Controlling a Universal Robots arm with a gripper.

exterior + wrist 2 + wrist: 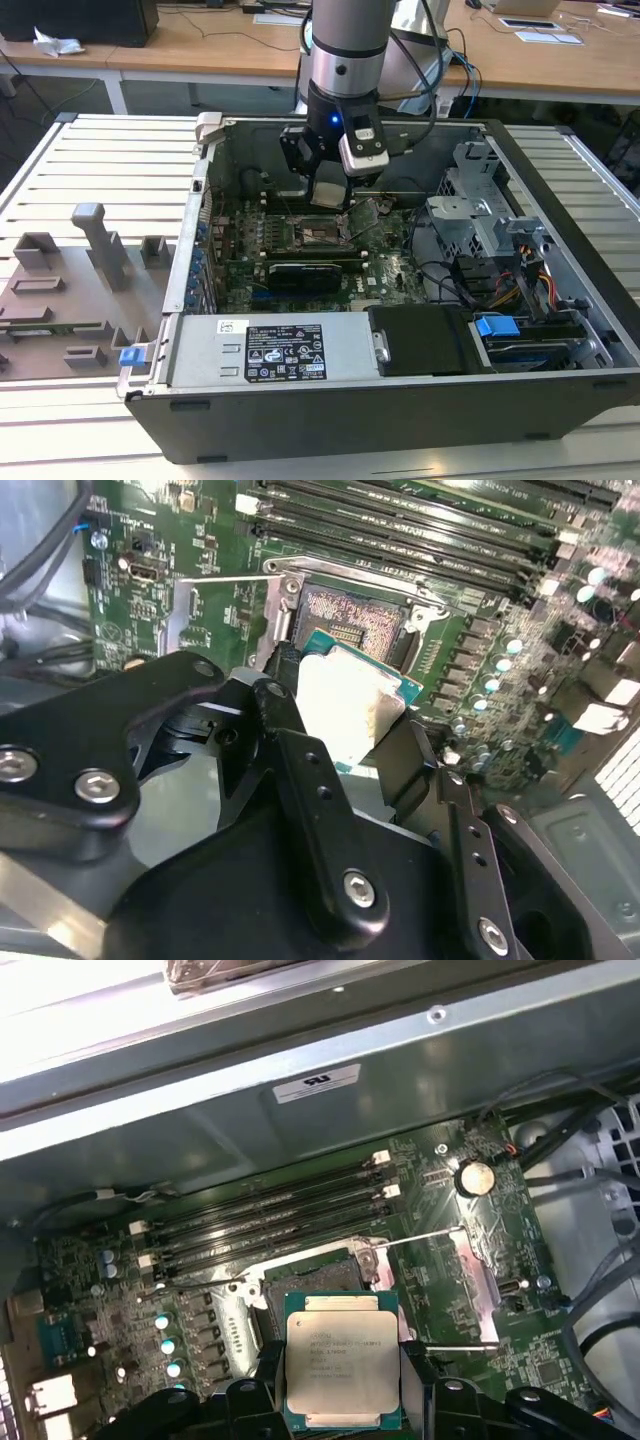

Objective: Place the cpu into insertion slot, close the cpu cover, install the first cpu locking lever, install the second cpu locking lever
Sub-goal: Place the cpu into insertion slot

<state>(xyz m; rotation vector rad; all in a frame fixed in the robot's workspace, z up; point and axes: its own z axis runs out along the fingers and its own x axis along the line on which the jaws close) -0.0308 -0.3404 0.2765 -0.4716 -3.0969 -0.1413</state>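
Note:
My gripper [328, 196] hangs inside the open computer case, shut on the cpu [329, 190], a small silvery-topped square chip. In both wrist views the black fingers [268, 1380] clamp two opposite edges of the cpu [340, 1365] [345, 705], which is held flat a little above the insertion slot [262, 1305]. The insertion slot [350, 615] [318, 235] lies open on the green motherboard, dark with a silvery rim, partly hidden under the chip. The cpu cover [475, 1275] [366, 214] is swung open beside the slot. Two thin lever rods [420, 1235] stick out, unlatched.
The case walls [205, 200] ring the motherboard. A grey drive cage [480, 210] with cables stands at the exterior view's right, a power supply [270, 350] in front. Long black memory slots [270, 1215] run behind the socket. Grey fixtures [90, 260] sit on the table left of the case.

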